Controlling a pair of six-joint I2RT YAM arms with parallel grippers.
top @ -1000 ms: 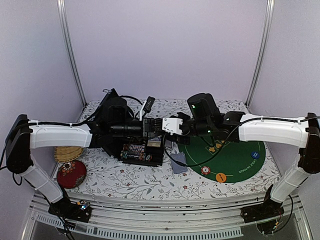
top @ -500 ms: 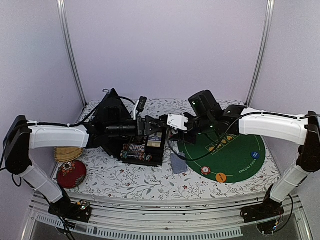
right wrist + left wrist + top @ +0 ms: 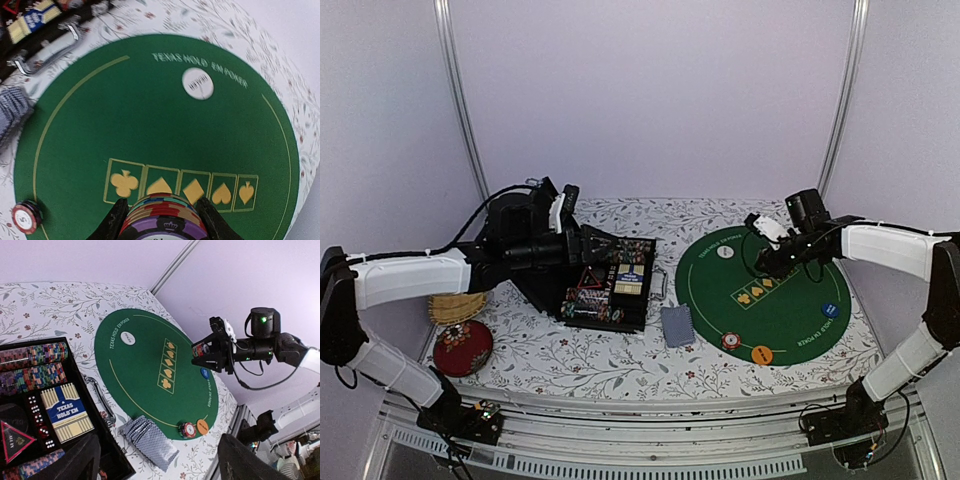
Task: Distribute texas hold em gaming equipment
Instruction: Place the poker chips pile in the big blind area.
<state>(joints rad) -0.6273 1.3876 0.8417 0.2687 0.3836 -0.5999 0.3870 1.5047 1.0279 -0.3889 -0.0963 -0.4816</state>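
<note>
Chip stack held over the mat; left tool empty.
Green felt mat [image 3: 790, 320] lies right of the black case [image 3: 545, 293], card pile [image 3: 677, 325] between. Right gripper [image 3: 163, 225] clamps a poker chip stack [image 3: 162, 207] above the mat's suit symbols. Left gripper [image 3: 160, 462] gapes wide, holding nothing.

The case [image 3: 610, 288] lies on the table [image 3: 570, 365] left of the middle, with the mat [image 3: 790, 300] to its right. The pile of cards [image 3: 677, 326] rests between them, nearer the front. On the mat, the far disc [image 3: 724, 253] lies by the far left rim and the side disc [image 3: 830, 309] by the right rim. The chip stack [image 3: 730, 341] sits just left of the near disc [image 3: 761, 353] at the near rim. The held stack [image 3: 160, 212] hangs over the mat in the right gripper [image 3: 161, 225]. Left of the case is the basket [image 3: 453, 307], with the cushion [image 3: 462, 348] before it.
</note>
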